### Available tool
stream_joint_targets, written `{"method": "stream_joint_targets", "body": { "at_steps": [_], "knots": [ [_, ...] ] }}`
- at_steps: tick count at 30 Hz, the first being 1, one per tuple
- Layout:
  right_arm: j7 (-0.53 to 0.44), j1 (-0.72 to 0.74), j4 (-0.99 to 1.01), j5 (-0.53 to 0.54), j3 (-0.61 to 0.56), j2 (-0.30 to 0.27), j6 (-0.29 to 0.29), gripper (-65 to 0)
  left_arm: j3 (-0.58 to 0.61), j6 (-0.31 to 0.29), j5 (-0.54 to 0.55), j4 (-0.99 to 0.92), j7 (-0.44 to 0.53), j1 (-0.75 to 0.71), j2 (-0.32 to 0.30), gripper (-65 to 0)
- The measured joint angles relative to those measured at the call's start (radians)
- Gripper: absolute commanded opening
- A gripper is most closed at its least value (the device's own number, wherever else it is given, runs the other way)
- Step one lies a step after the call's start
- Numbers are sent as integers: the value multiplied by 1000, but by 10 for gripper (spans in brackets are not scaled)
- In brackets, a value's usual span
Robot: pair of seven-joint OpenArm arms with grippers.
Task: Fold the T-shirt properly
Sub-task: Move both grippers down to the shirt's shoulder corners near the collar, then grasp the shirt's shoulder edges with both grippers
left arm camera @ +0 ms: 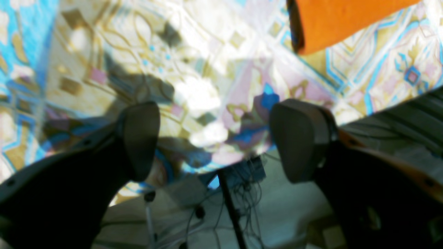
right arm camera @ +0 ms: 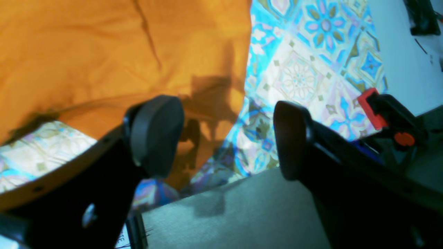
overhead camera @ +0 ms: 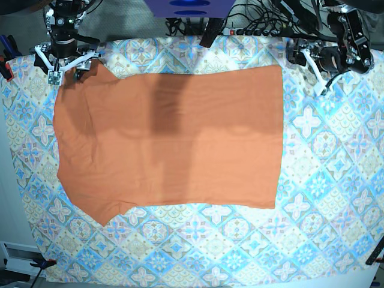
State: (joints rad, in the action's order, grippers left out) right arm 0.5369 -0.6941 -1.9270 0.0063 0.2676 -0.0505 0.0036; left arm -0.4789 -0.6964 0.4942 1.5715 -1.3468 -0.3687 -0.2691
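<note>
T-shirt [overhead camera: 174,138] flat on tablecloth [overhead camera: 336,198], long axis left–right | right gripper [overhead camera: 65,60] jaws apart, empty, over far sleeve corner, nearer | left gripper [overhead camera: 318,69] spread wide, empty, just off far hem corner

Blue-and-beige patterned tablecloth [overhead camera: 324,180] covers the table, brightly lit. Below the left jaws: cable tangle [left arm camera: 238,193] on pale floor [left arm camera: 294,207]. Right of the right jaws: red-and-black clamp [right arm camera: 384,114].
</note>
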Motion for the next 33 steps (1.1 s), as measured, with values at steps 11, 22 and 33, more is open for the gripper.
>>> {"method": "stream_joint_targets", "body": {
  "at_steps": [11, 22, 33],
  "knots": [
    [-1, -1, 0, -3, 0, 0, 0, -221, 46, 8, -14, 6, -4, 3, 1, -125],
    [-1, -1, 0, -7, 3, 0, -6, -221, 16, 0, 69, 362, -50, 6, 34, -125],
    [-1, -2, 1, -6, 2, 0, 0, -221, -34, 0, 58, 294, -55, 3, 55, -125]
  ]
}}
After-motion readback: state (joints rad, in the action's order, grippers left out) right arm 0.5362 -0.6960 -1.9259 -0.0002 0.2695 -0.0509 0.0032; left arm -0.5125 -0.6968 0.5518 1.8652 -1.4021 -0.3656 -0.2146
